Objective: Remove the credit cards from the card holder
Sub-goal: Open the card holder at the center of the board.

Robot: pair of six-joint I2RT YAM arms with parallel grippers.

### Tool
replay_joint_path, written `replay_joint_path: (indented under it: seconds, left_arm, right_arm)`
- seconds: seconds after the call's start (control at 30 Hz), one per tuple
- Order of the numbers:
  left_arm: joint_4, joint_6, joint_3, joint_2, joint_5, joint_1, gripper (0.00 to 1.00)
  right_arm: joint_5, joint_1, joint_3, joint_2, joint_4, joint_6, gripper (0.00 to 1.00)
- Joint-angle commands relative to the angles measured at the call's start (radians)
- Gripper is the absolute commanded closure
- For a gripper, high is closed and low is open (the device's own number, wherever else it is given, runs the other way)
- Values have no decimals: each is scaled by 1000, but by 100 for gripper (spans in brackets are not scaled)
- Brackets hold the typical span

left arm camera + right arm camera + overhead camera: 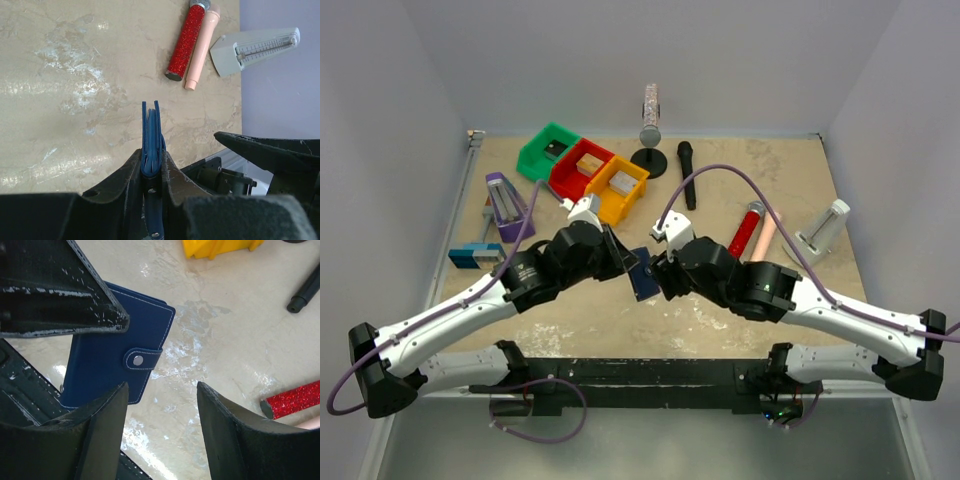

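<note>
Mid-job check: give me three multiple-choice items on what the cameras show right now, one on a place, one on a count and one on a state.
1. Where is the card holder?
A. Lying flat on the tabletop.
B. Clamped in the left gripper.
C. Inside a drawer.

2. How many coloured bins stand in the row at the far left?
A. Two.
B. Five.
C. Three.

3. How is the holder's snap tab?
A. Fastened, holder shut.
B. Undone, holder spread open.
C. Torn off.

Key:
1 B: the left wrist view shows the holder pinched edge-on between that gripper's jaws.
2 C: a green, a red and a yellow one sit side by side.
3 A: the right wrist view shows the tab snapped across the closed edge.
</note>
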Motion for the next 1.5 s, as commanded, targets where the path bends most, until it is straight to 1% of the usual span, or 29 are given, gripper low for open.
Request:
replay_joint_path:
  seconds: [0.0,0.13,0.33,0.77,1.3,1.47]
  left_arm:
    - [-3,-35,53,-3,-34,-18,100]
    - [-6,-46,55,-6,-32,-22,100]
    - [-11,-63,55,-9,-35,-24,100]
    - [-18,-101,64,-8,-54,-35,100]
    - [6,-118,38,-37,-71,-44,100]
    - [12,-121,32,-48,-71,-45,100]
  right_arm:
    - [39,13,67,22,54,7,40]
    - [38,17,90,49,52,9,44]
    - [45,25,114,91,32,26,48]
    - [76,39,153,162,-24,98,49]
    - [128,44,240,277,-170,179,54]
    - [134,44,263,309,-211,191,58]
